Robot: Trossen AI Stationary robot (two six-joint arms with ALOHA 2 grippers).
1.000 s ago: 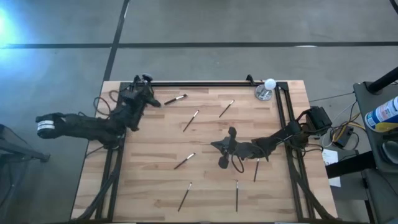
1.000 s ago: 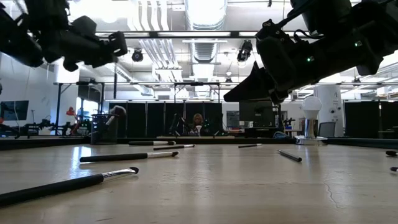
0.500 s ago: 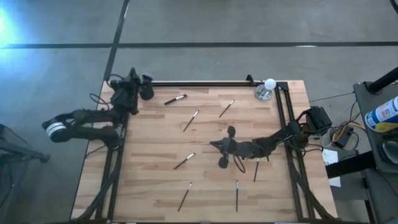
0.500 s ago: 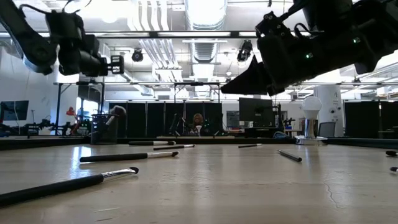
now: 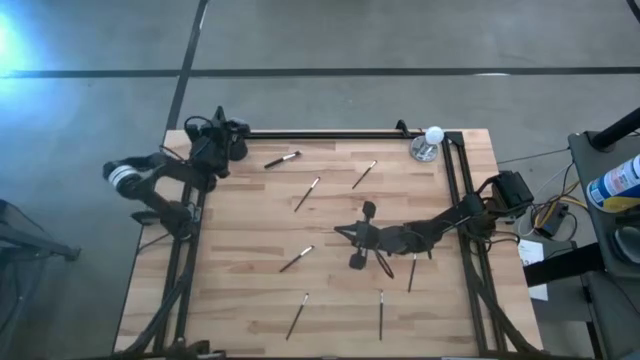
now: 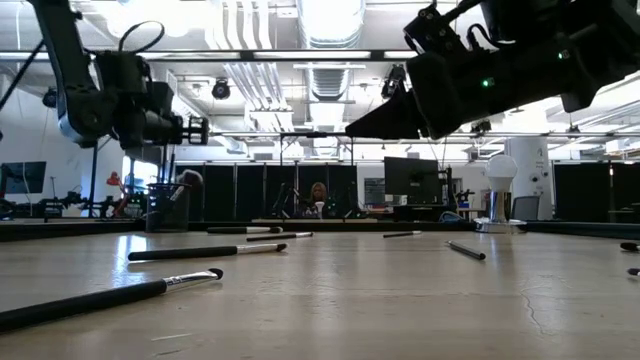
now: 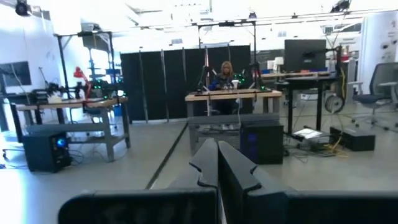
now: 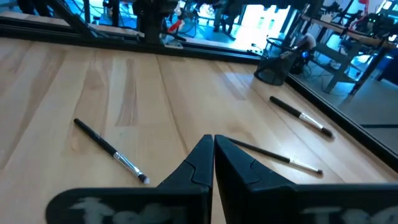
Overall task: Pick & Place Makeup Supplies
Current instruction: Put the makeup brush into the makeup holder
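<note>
Thin dark-handled makeup brushes [image 5: 297,259] lie scattered on the pale wooden table [image 5: 250,300]. The right hand [image 5: 343,232] hovers above the middle with fingers pressed together and empty; it should open before descending across one handle. The left hand [image 5: 222,123] is moving at the far left corner, also closed.

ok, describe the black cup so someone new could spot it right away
Start at the wooden table, seen from above, and go to its far left corner, where the left gripper hovers. The small black cup sits there, beside the black rail. It alone stands upright with a fluffy brush poking out; the other brushes lie flat.
</note>
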